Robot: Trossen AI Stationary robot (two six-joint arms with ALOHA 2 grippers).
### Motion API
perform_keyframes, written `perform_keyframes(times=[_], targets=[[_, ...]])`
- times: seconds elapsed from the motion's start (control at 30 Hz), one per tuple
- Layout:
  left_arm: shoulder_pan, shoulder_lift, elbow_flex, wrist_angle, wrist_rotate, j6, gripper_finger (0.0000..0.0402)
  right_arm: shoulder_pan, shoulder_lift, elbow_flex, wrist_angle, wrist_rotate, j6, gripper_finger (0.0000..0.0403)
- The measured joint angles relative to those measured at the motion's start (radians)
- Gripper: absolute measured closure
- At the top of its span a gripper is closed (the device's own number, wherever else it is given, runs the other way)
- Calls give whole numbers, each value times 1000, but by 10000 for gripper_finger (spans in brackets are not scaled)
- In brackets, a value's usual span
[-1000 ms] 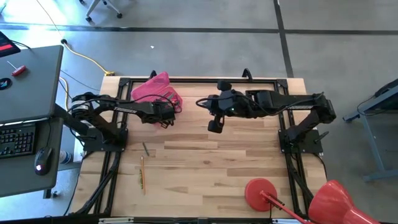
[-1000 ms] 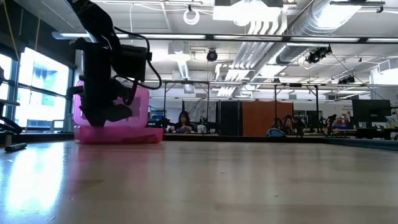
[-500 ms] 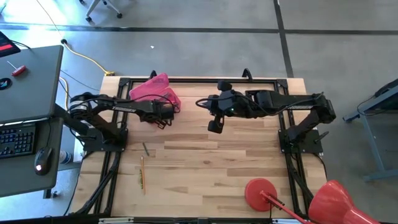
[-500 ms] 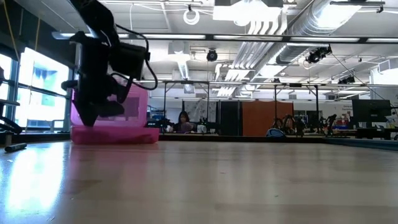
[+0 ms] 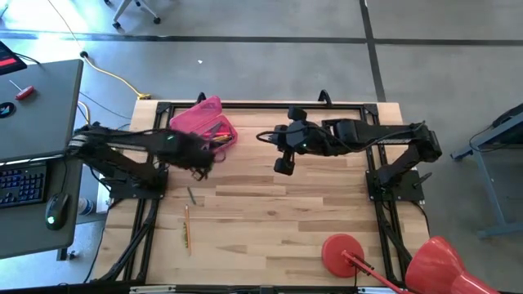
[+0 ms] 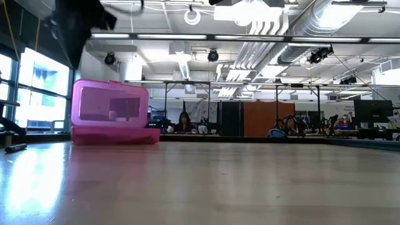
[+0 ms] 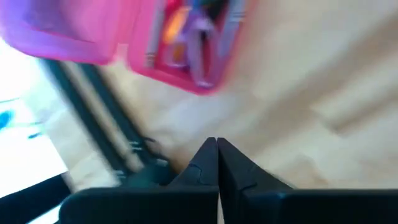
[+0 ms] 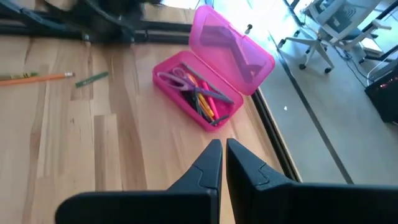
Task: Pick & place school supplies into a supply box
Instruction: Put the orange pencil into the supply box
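The pink supply box sits on its base at the table's far left, its lid standing open. Inside lie purple-handled scissors and several pens. A yellow pencil and a short green one lie flat on the wood nearer the front left. My left gripper is shut and empty, raised above the table just on the near left of the box. My right gripper hangs shut and empty over the table's far middle.
A red disc with a handle lies at the near right, next to a big red object off the corner. Black frame rails run along the table's edges. Bare wood spans the middle and front.
My left gripper has risen from beside the box's near end and drawn back toward the table's left edge; in the low view only the arm's underside remains at the top. The box now stands uncovered.
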State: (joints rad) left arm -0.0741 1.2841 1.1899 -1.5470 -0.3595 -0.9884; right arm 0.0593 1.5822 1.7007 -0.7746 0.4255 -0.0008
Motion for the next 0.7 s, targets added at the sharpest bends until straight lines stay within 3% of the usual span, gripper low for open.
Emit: perform_keyframes(times=[0.17, 0.27, 0.37, 0.57, 0.7], targets=[[-294, -88, -19, 20, 20, -309, 382, 0, -1, -178, 176, -5, -22, 403], [-493, -116, -86, 77, 13, -533, 366, 0, 0, -298, 312, -47, -38, 403], [-639, -115, -159, 199, 40, -637, 341, 1, 0, -401, 456, -106, -49, 403], [-729, -57, -249, 418, 163, -862, 299, 0, 0, -568, 837, -284, -95, 403], [-753, -8, -287, 529, 225, -939, 287, 0, 0, -658, 1016, -328, -103, 403]])
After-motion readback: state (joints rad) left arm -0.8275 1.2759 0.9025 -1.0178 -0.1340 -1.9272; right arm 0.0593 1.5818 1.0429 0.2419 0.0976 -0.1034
